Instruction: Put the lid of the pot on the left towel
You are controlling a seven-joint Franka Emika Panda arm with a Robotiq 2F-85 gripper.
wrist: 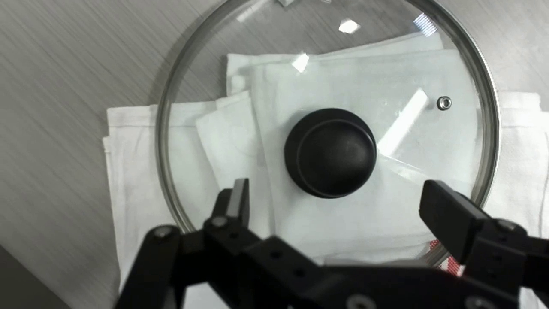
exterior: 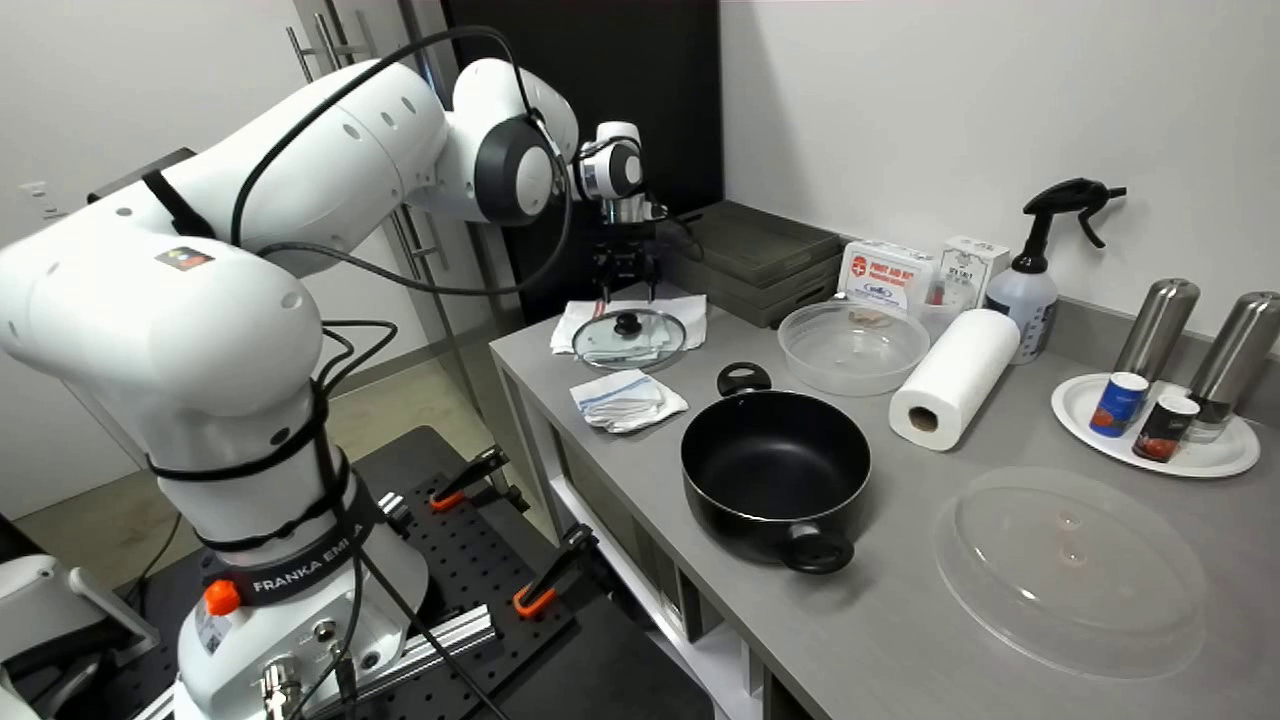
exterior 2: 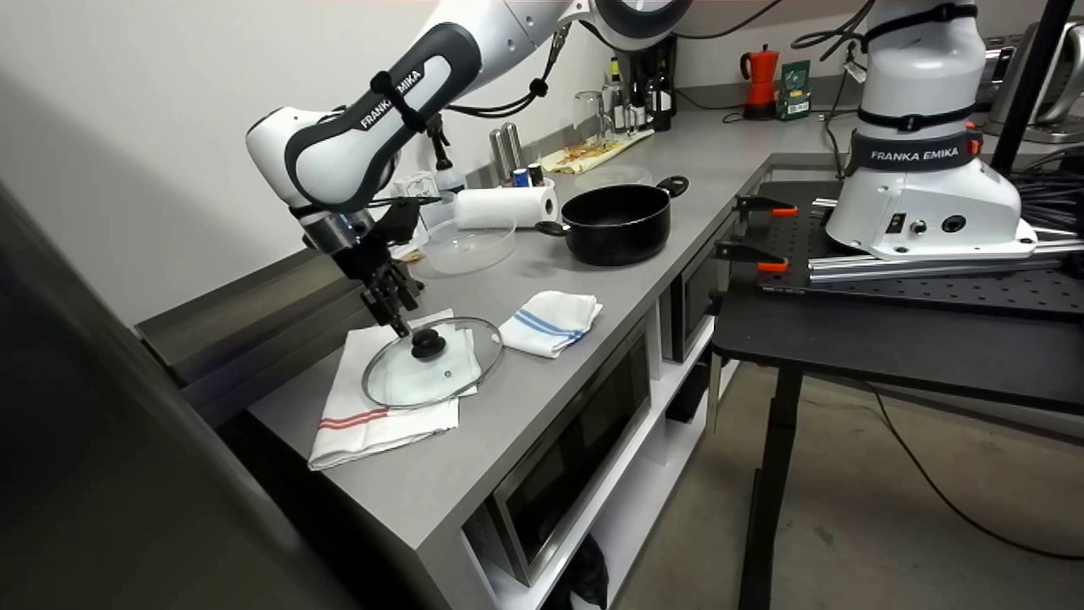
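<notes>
The glass lid with its black knob lies over the white left towel, and part of its rim extends past the cloth above the bare counter. In an exterior view the lid covers the middle of the towel, whose red stripes show. In the wrist view the lid's knob stands just ahead of my gripper. The gripper is open and empty, its fingers spread wider than the knob and apart from it. The black pot stands lidless on the counter; it also shows here.
A smaller folded cloth with blue stripes lies between the lid and the pot. Grey trays stand against the wall beside the gripper. A clear bowl, a paper-towel roll and a clear plastic disc are farther along the counter.
</notes>
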